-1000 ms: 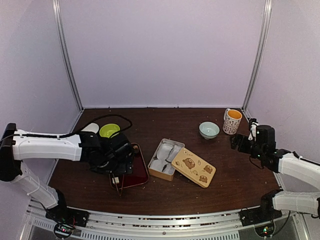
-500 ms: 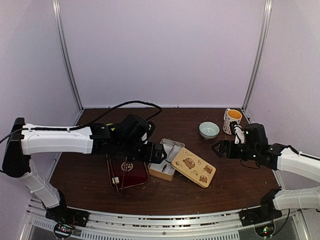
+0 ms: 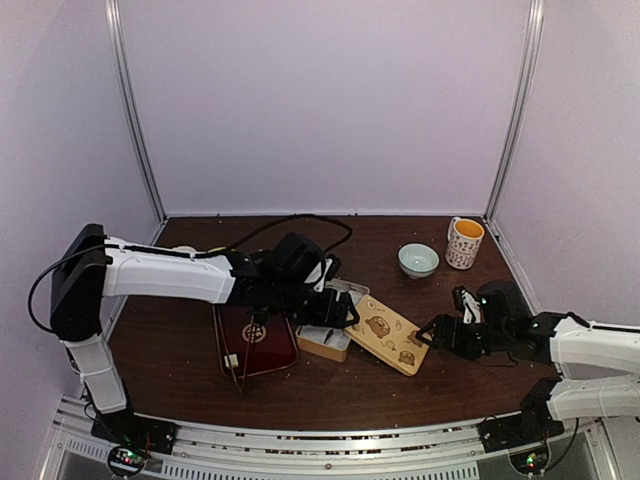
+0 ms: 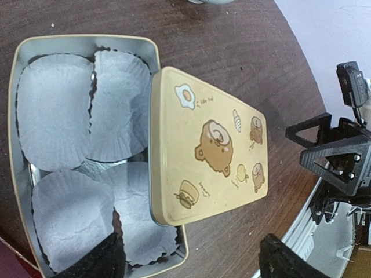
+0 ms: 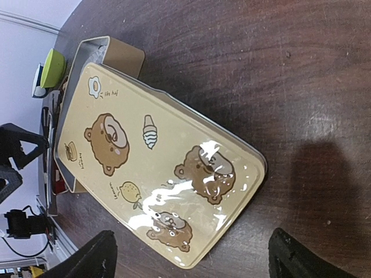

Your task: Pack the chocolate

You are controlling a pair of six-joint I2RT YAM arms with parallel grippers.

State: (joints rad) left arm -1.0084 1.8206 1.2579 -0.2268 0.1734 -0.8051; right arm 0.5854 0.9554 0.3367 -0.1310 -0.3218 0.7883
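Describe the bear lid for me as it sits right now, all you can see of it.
The lid is a flat rectangle with rounded corners, glossy beige, and looks like painted metal. It is printed with brown bears, a fried egg, an ice-cream cone, a lemon and pancakes. It lies print side up and off the tin. One short edge is propped over the tin's rim and the opposite edge is down on the table, so it sits tilted. The open right gripper is close to its outer end, with no contact visible.
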